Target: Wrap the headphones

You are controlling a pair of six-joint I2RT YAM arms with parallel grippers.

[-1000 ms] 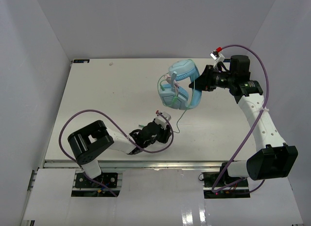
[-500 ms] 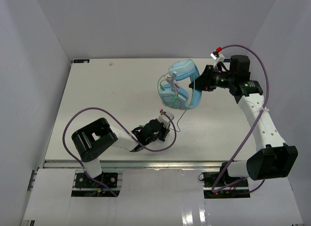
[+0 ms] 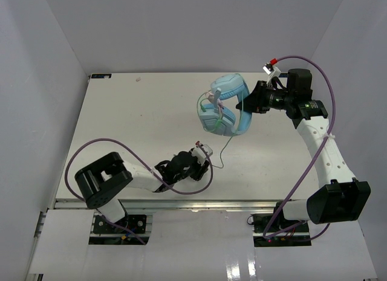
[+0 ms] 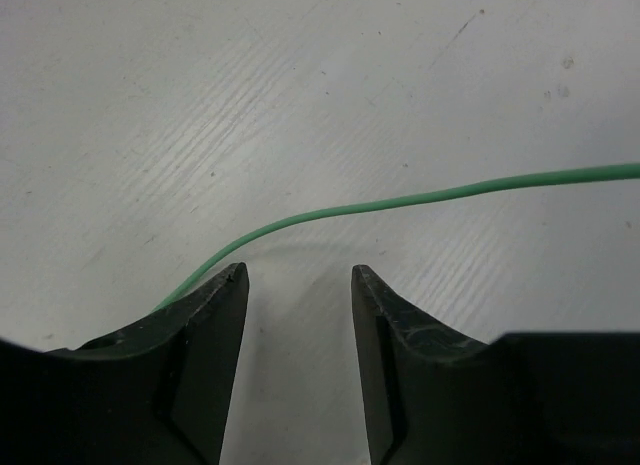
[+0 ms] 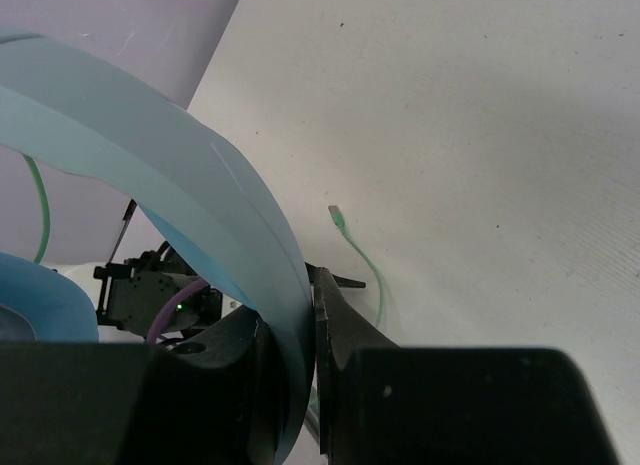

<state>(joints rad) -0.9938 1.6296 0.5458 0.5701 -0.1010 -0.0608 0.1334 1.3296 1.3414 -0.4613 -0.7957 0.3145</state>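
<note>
The light blue headphones (image 3: 221,112) hang above the table, their headband (image 5: 200,175) clamped between my right gripper's (image 3: 244,106) jaws (image 5: 312,295). The thin pale green cable (image 3: 225,147) drops from an ear cup to the table, and part of it is looped on the cups. Its plug end (image 5: 337,218) lies on the white surface. My left gripper (image 3: 204,162) is low over the table at the front, open and empty. In the left wrist view the cable (image 4: 400,199) runs across just ahead of the gripper's (image 4: 298,275) fingertips, passing behind the left finger (image 4: 205,325).
The white table (image 3: 121,112) has grey walls on three sides. Thick purple arm cables (image 3: 115,142) loop beside each arm. The left arm's elbow lies low along the table's front edge (image 3: 181,201).
The left arm's elbow has swung left and its gripper has shifted slightly along the front of the table near the cable's end. The right gripper and headphones have barely moved.
</note>
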